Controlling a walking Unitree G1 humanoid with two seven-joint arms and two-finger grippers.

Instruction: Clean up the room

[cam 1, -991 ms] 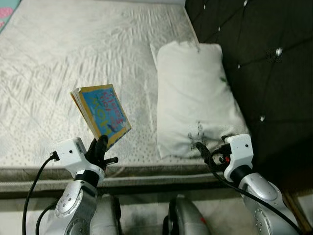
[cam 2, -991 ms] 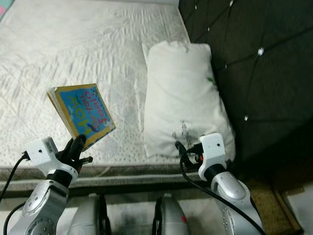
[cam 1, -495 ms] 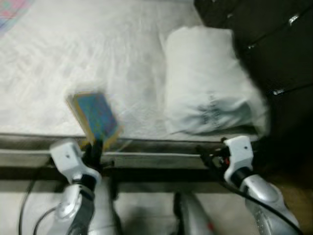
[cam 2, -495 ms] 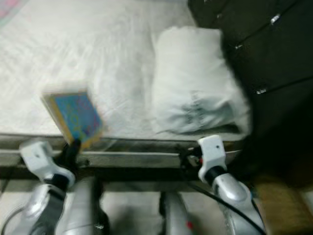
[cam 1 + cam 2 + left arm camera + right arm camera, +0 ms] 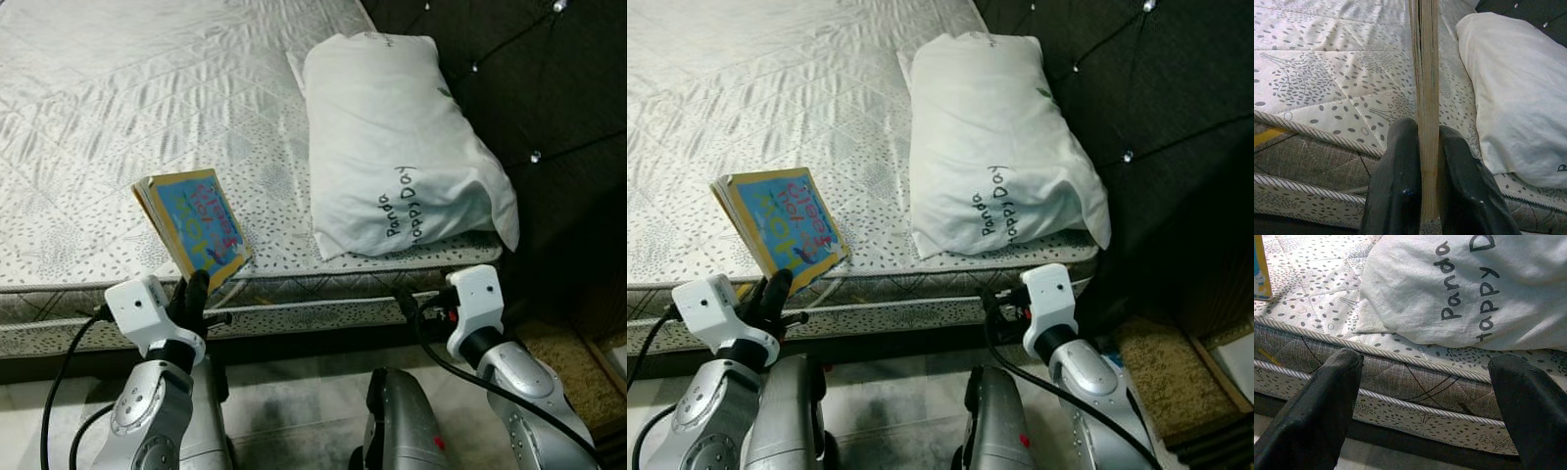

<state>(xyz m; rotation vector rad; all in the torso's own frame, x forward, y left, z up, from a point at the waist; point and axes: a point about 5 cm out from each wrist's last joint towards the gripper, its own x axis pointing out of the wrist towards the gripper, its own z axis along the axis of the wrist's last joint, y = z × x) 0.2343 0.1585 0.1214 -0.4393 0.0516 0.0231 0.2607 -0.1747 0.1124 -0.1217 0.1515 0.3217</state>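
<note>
Nearest the camera, the left pincer [image 5: 1428,196] is clamped on the bottom edge of a thin blue-and-yellow picture book [image 5: 199,228], one black finger pressed flat against each cover. The book stands tilted up from the pincer, its colourful front cover facing up and to the robot's right, and it hangs over the near edge of the bed rather than lying on it. The right pincer [image 5: 1425,401] is spread wide with nothing between its two black fingers [image 5: 1317,409]; it is held level with the bed's side, just in front of the piped border.

Just past both pincers runs the quilted side of the bare white mattress with a grey dotted pattern [image 5: 88,127], which stretches away to the far end of the picture. On its right part lies a white pillow printed with dark lettering [image 5: 392,137], its near corner reaching the mattress edge above the right pincer. Beyond the pillow, on the robot's right, rises a dark tufted headboard with shiny buttons [image 5: 549,88].
</note>
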